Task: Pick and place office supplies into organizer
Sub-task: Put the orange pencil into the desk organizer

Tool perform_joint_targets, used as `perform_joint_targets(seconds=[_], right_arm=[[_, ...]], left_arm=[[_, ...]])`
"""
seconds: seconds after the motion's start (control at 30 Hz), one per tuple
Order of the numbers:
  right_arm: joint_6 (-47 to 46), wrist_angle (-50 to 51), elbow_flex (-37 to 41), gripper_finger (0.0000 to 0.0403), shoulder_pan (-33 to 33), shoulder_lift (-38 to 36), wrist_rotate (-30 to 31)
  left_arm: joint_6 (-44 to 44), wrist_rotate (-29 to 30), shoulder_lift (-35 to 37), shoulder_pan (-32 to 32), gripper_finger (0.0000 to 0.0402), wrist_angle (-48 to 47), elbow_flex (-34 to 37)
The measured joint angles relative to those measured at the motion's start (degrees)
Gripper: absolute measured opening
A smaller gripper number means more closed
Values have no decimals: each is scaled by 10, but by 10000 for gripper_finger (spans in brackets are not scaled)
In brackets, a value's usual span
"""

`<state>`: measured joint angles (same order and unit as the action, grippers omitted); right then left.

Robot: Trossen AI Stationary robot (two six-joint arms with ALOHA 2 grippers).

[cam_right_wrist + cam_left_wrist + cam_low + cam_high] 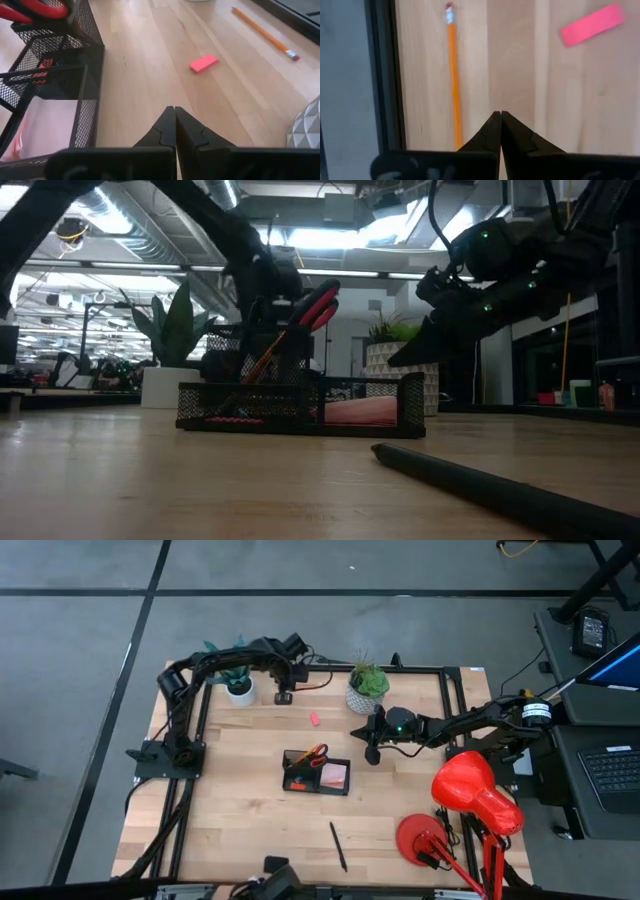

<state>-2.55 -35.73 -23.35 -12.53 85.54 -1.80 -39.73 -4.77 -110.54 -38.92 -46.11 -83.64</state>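
Two closed, empty grippers: left gripper (500, 116) hovered beside the orange pencil (453, 75) at the table's far edge, needing to reopen to grasp it; right gripper (175, 111) waited near the mesh organizer (316, 773).

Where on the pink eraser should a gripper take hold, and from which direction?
Grip the eraser across its narrow width, on the two long edges, coming straight down. It lies flat on bare table, a thin oblong with no raised side to catch, and nothing crowds it.
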Motion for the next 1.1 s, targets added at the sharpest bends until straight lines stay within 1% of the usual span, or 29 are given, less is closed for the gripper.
perform_joint_targets(seconds=[0.1,0.23,0.37,0.5,0.57,0.7,0.87,0.97,1.1], right_arm=[[0,0,0,0,0,0,0],[0,0,0,0,0,0,0],[-2,0,0,0,0,0,0],[-1,1,0,0,0,0,0],[0,1,0,0,0,0,0],[14,1,0,0,0,0,0],[23,-4,0,0,0,0,0],[46,-11,0,0,0,0,0],[75,-46,0,0,0,0,0]], left_arm=[[-11,-3,18,2,0,-15,0],[-20,-2,20,-1,1,-9,-1],[-20,4,15,-9,2,29,-1],[-25,37,15,-13,6,66,-2],[-29,44,15,-15,7,76,-2],[-52,9,3,-19,4,88,-2],[-67,9,-27,-28,2,104,-5],[-64,5,-50,-39,1,87,-33],[-32,-11,-80,-49,2,35,-98]])
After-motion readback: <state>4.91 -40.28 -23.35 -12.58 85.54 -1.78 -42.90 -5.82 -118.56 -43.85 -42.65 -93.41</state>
